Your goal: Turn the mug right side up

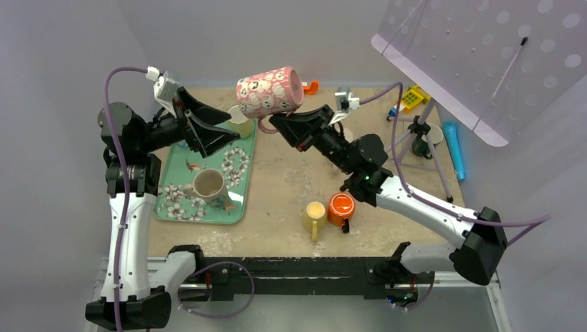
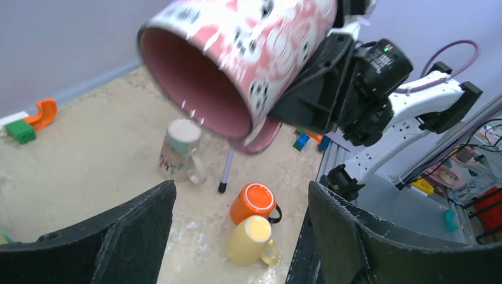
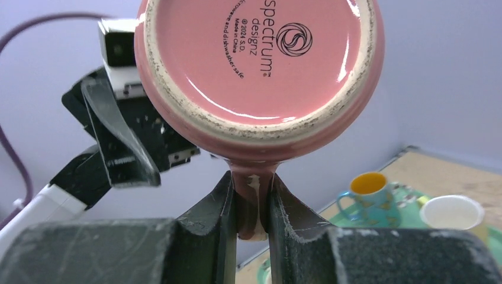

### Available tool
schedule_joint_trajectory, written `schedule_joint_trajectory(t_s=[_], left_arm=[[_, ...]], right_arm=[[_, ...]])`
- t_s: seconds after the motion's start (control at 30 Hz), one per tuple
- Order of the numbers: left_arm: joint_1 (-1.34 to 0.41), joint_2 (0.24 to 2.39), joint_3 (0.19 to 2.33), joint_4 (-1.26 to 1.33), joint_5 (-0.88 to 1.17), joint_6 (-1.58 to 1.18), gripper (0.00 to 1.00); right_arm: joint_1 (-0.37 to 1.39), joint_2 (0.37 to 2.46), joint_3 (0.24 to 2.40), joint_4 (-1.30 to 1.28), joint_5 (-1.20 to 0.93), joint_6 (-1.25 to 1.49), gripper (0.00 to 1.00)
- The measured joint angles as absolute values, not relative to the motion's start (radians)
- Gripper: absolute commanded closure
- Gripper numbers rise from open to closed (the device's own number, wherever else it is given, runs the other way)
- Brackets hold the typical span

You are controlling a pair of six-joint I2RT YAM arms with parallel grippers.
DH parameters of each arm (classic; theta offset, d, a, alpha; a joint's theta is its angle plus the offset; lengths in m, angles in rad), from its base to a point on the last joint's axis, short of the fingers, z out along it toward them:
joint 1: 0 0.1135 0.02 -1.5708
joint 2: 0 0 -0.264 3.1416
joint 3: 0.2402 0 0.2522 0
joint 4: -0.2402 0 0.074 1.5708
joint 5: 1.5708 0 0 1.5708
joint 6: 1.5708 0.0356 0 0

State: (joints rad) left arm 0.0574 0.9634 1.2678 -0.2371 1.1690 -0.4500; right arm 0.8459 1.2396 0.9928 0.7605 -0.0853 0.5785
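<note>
Top external: we look down from high behind onto the whole table (image 1: pixel 291 187).
Left wrist: we face into the pink mug (image 2: pixel 284 47), close.
Right wrist: we face its base, very close.
Shared: the pink mug, in all three.

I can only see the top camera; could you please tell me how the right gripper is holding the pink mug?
Observer: The right gripper is clamped on the handle of the pink mug, its base toward the wrist camera.
Operator: Thank you. Is the left gripper gripping it too?
Observer: No; the left gripper is open, with the mug's mouth facing it above its fingers.
Operator: Is anything inside?
Observer: The left wrist view looks into it; the pink interior seems empty.
</note>
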Motion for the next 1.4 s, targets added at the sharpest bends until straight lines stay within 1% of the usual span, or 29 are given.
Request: schedule_joint_trajectory(t_s=[0.17,0.2,0.23,0.27,0.33,0.37,0.4,0.43,0.47,0.5,0.57,0.6,0.63,0.67,0.73,0.83,0.97,1.07,1.13,1.23,1.4], left_arm=[[0.056,0.965,1.181,0.218,1.201,-0.802,0.14],[0.058,0.967,1.159,0.298,1.204,-0.872,0.16],[0.059,0.971,1.145,0.350,1.202,-0.916,0.21],[0.062,0.981,1.134,0.405,1.196,-0.971,0.28],[0.060,1.000,1.132,0.443,1.192,-1.013,0.48],[0.056,1.005,1.132,0.448,1.190,-1.016,0.63],[0.056,1.007,1.132,0.446,1.188,-1.016,0.83],[0.054,1.007,1.131,0.436,1.188,-1.018,0.99],[0.051,1.005,1.132,0.428,1.201,-1.040,1.00],[0.046,0.995,1.134,0.438,1.206,-1.036,1.00],[0.044,0.973,1.140,0.429,1.224,-0.975,1.00],[0.048,0.967,1.143,0.398,1.228,-0.949,1.00],[0.052,0.962,1.161,0.329,1.225,-0.905,1.00],[0.051,0.961,1.198,0.214,1.208,-0.838,1.00],[0.042,0.982,1.295,-0.065,1.141,-0.647,1.00],[0.043,1.036,1.447,-0.426,0.906,-0.286,1.00],[0.046,1.123,1.546,-0.726,0.567,0.145,1.00],[0.051,1.248,1.596,-0.939,0.382,0.392,1.00],[0.056,1.364,1.602,-1.048,0.281,0.522,1.00],[0.066,1.517,1.588,-1.149,0.183,0.640,1.00],[0.085,1.675,1.540,-1.199,0.109,0.752,1.00]], right_arm=[[0.896,1.350,1.024,0.770,-0.157,0.630,1.00],[0.904,1.368,1.024,0.775,-0.157,0.642,1.00],[0.907,1.378,1.027,0.782,-0.157,0.649,1.00],[0.909,1.387,1.037,0.786,-0.158,0.655,1.00],[0.913,1.397,1.061,0.785,-0.160,0.654,1.00],[0.921,1.403,1.076,0.783,-0.165,0.653,1.00],[0.929,1.410,1.088,0.783,-0.172,0.652,1.00],[0.941,1.420,1.105,0.781,-0.179,0.651,1.00],[0.948,1.432,1.123,0.772,-0.173,0.648,1.00],[0.945,1.448,1.138,0.759,-0.171,0.657,0.98],[0.942,1.476,1.148,0.758,-0.190,0.684,0.61],[0.947,1.480,1.154,0.756,-0.194,0.691,0.39],[0.949,1.480,1.156,0.746,-0.192,0.686,0.26],[0.949,1.480,1.156,0.733,-0.194,0.685,0.21],[0.951,1.469,1.158,0.672,-0.171,0.651,0.18],[0.955,1.430,1.145,0.565,-0.099,0.596,0.14],[0.955,1.332,1.069,0.448,0.016,0.533,0.12],[0.954,1.278,1.034,0.358,0.099,0.492,0.11],[0.954,1.254,1.016,0.318,0.144,0.475,0.10],[0.953,1.219,0.983,0.271,0.199,0.458,0.10],[0.953,1.174,0.945,0.229,0.261,0.440,0.09]])
